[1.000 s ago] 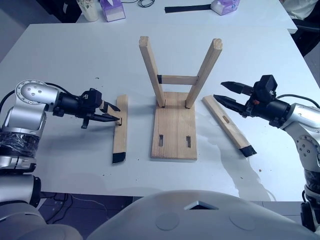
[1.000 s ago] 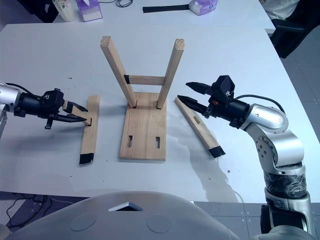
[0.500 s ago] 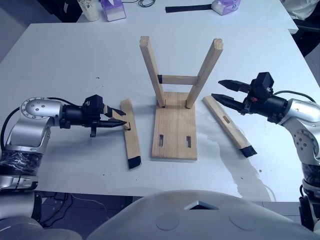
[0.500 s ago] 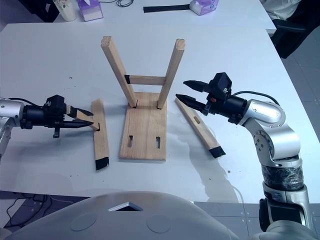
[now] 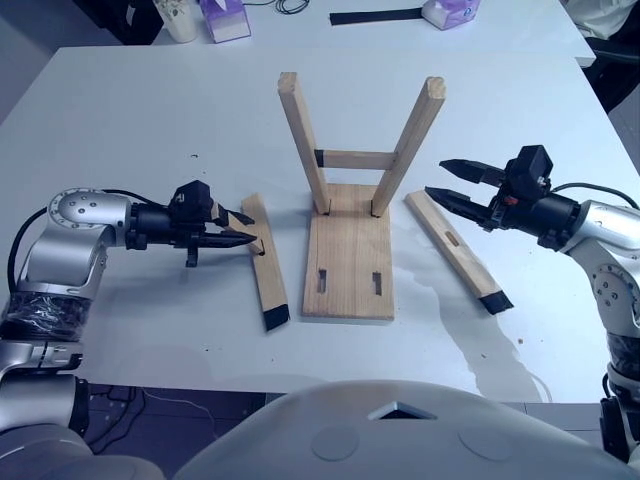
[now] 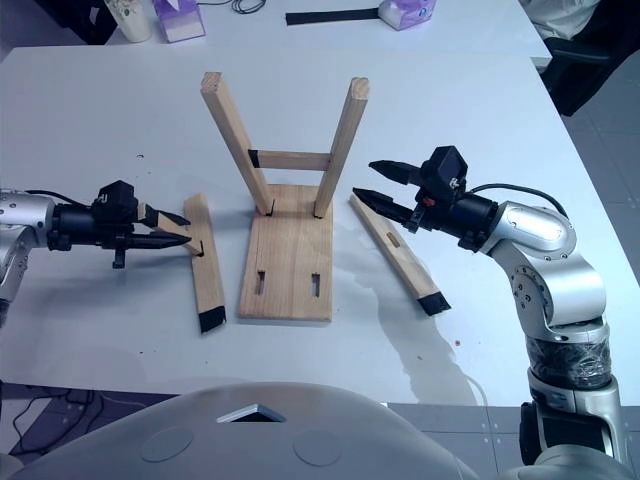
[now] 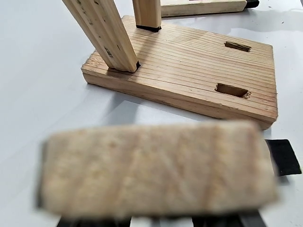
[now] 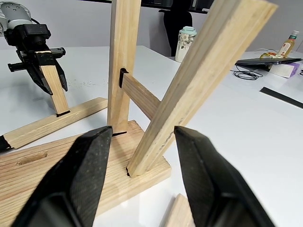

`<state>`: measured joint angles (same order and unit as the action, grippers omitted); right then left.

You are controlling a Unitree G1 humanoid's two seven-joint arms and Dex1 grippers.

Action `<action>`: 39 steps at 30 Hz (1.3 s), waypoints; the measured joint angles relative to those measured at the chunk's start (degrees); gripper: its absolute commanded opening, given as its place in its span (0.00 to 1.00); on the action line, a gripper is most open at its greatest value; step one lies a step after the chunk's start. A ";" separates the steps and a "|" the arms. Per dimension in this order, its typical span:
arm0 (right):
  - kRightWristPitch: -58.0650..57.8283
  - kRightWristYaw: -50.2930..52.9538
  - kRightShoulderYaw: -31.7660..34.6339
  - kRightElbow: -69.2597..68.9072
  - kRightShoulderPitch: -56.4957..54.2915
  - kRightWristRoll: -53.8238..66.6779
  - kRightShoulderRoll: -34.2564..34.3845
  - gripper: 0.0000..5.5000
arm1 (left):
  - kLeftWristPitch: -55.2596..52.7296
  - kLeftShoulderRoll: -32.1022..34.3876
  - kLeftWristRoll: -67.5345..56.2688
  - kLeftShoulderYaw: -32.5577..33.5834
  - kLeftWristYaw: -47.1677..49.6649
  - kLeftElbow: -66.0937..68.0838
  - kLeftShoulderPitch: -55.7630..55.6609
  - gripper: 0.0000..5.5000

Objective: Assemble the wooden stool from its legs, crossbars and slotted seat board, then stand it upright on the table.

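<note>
1. The seat board [image 5: 348, 265] is lying flat at the middle of the table [image 5: 130, 120], slots facing up.
2. Two legs are standing in its far slots, the left one [image 5: 303, 140] and the right one [image 5: 408, 148]. They are leaning apart toward their tops, with a crossbar [image 5: 358, 159] joining them partway up.
3. The two near slots, left [image 5: 323, 281] and right [image 5: 377, 283], are sitting open with nothing in them.
4. The left loose leg [image 5: 265, 265] is lying on the table just left of the board. It is angled, with its black-tipped end nearest the robot.
5. The left gripper [image 5: 248, 228] is reaching in from the left and is clamped on a short bar [image 8: 52, 87]. In the right wrist view the bar is rising from the loose leg, meeting it at a dark slot toward the leg's far end.
6. The left wrist view is showing that bar's blurred end [image 7: 156, 165] close up, with the board and the upright legs beyond it.
7. The right loose leg [image 5: 458, 250] is lying right of the board. It is angled away from the board toward its near, black-tipped end, and its slot [image 5: 453, 239] is facing up.
8. The right gripper [image 5: 437, 178] is hovering with its fingers spread wide and nothing between them. It is above the far end of the right loose leg, just right of the right upright leg and clear of it.
9. At the table's far edge, a cup [image 5: 180, 18], a purple box [image 5: 224, 18] and a black strip [image 5: 375, 17] are sitting well away from the parts.
</note>
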<state>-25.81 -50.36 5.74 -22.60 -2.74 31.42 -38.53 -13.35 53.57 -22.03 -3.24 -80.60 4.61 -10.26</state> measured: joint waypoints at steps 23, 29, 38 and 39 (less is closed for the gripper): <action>0.03 0.91 0.37 -0.20 0.96 -0.01 0.02 0.44 | 3.02 -2.85 1.91 1.46 1.89 -0.32 0.16 0.66; 0.06 0.54 0.50 0.20 0.78 -0.01 -0.08 0.44 | 0.81 -4.75 -1.86 4.06 3.34 -2.53 1.88 0.66; 0.25 0.40 0.95 0.20 0.73 -0.02 -0.14 0.44 | -6.75 -5.41 -11.17 10.46 6.25 -6.59 0.25 0.66; 0.26 0.39 0.95 0.20 0.73 -0.02 -0.14 0.44 | -8.33 -5.51 -12.64 11.13 6.56 -7.03 0.25 0.66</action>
<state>-25.55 -49.98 6.69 -22.40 -2.00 31.39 -38.67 -21.68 48.06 -34.67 7.89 -74.04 -2.42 -10.01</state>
